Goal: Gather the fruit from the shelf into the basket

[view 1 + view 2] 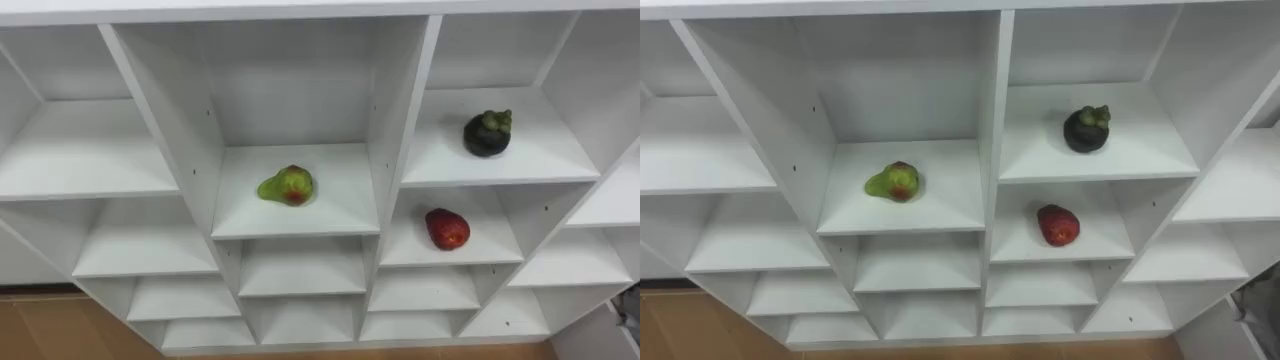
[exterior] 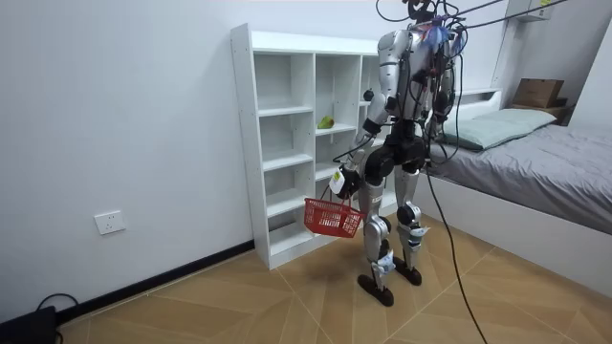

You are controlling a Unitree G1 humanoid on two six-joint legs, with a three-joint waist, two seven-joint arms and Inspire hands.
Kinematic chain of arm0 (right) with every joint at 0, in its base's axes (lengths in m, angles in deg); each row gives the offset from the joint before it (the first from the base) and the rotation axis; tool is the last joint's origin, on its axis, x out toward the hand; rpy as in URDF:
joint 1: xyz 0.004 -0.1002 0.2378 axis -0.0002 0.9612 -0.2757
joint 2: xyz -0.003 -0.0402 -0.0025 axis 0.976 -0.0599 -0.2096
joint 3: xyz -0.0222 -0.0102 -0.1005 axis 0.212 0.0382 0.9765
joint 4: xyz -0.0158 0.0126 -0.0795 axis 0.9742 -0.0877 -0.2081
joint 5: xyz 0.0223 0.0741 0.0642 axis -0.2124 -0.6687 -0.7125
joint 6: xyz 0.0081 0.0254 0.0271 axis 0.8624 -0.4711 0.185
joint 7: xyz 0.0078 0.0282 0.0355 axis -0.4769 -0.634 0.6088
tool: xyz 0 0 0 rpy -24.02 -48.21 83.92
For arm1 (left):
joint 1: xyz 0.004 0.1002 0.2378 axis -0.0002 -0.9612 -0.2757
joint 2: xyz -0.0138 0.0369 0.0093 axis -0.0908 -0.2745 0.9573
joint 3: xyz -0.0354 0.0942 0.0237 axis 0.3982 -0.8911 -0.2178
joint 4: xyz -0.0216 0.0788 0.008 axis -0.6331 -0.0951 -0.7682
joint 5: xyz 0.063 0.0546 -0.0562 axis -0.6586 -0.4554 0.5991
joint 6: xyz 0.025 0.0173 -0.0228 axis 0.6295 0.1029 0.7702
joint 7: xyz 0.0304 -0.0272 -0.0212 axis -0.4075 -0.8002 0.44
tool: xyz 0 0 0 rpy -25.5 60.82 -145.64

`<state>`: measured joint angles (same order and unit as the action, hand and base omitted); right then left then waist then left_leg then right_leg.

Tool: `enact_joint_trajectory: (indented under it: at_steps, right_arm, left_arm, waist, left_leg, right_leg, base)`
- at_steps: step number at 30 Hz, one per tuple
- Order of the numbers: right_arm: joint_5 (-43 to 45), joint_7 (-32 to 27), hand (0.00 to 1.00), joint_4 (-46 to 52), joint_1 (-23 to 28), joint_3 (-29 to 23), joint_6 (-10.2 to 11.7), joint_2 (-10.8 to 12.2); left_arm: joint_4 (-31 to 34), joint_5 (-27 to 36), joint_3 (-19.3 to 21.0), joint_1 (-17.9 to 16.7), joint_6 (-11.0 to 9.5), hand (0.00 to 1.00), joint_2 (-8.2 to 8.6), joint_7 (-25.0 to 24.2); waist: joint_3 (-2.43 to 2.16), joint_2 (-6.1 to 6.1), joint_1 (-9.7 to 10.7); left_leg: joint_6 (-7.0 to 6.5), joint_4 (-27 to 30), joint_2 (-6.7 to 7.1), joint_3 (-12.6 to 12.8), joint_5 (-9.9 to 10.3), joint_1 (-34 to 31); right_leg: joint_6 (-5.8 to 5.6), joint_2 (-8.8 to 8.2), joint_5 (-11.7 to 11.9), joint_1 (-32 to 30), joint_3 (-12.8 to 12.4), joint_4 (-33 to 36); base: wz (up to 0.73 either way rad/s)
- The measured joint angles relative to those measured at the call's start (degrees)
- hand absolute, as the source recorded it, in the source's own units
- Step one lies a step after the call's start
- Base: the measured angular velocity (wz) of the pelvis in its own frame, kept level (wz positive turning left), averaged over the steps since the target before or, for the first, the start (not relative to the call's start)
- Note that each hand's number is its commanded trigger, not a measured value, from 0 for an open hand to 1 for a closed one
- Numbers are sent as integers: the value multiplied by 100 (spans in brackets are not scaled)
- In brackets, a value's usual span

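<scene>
Left eye view shows a lumpy pear [image 1: 287, 186] on smooth shelving [image 1: 340, 205].

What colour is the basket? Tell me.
Red: the basket shows best in the room view.

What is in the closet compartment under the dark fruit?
A red fruit lies there, directly below the dark fruit. The shelf board above covers that compartment's upper back.

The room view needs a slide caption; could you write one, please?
Robot faces a white shelf unit, red basket hanging from its left hand.
</scene>
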<state>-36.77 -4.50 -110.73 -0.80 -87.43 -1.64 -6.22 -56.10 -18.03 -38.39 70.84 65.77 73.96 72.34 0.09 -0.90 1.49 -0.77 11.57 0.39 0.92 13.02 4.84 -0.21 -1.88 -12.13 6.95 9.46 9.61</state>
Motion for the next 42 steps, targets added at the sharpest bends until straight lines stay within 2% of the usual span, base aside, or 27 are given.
enact_joint_trajectory:
  at_steps: [8,13,19,27,31,36,38,42]
  right_arm:
    - [4,14,0,-443,-166,5,2,0]
    - [-3,-66,0,-446,-150,10,4,2]
    - [-1,-282,0,-442,-120,4,13,7]
    - [-23,-509,0,-399,-90,10,47,7]
    - [-17,-698,0,-45,17,7,85,14]
    - [39,-967,0,447,88,4,237,25]
    - [29,-1130,0,1034,272,3,289,37]
    - [41,-1367,0,1992,542,12,339,53]
  left_arm:
    - [-1,2,28,-6,0,100,7,60]
    - [115,18,-2,2,-5,100,8,148]
    - [184,239,-23,75,-247,100,15,311]
    - [155,449,-28,53,-357,100,15,458]
    - [171,463,-28,35,-408,100,13,486]
    - [161,685,-39,78,-607,100,14,486]
    - [165,691,-39,80,-699,100,35,502]
    - [165,849,-44,59,-729,100,83,510]
  waist:
    - [-10,-62,-33]
    - [-13,-50,-23]
    - [-3,-22,-21]
    - [3,-19,-21]
    - [1,-20,-21]
    - [-4,-3,-15]
    - [-8,11,-20]
    - [-16,32,-26]
  left_leg:
    - [0,-42,2,15,0,75]
    - [1,-52,0,16,0,86]
    - [1,-86,-1,41,-1,89]
    - [0,-132,-6,63,-1,127]
    - [-1,-193,-21,148,-1,149]
    - [-1,-202,-28,227,-1,150]
    - [0,-205,-37,287,-1,162]
    - [0,-209,-57,374,-1,178]
  right_leg:
    - [-1,1,-1,54,-6,-87]
    - [-1,8,10,51,-8,-89]
    - [-3,8,11,57,-23,-91]
    - [-2,20,14,50,-78,-84]
    - [-7,41,20,21,-172,-93]
    - [-5,49,26,11,-242,-84]
    - [-1,51,31,2,-268,-77]
    - [11,67,49,-14,-314,-73]
  base:
    - [0]
    - [0]
    - [0]
    - [-1]
    - [-10]
    - [-9]
    - [-7]
    - [-10]
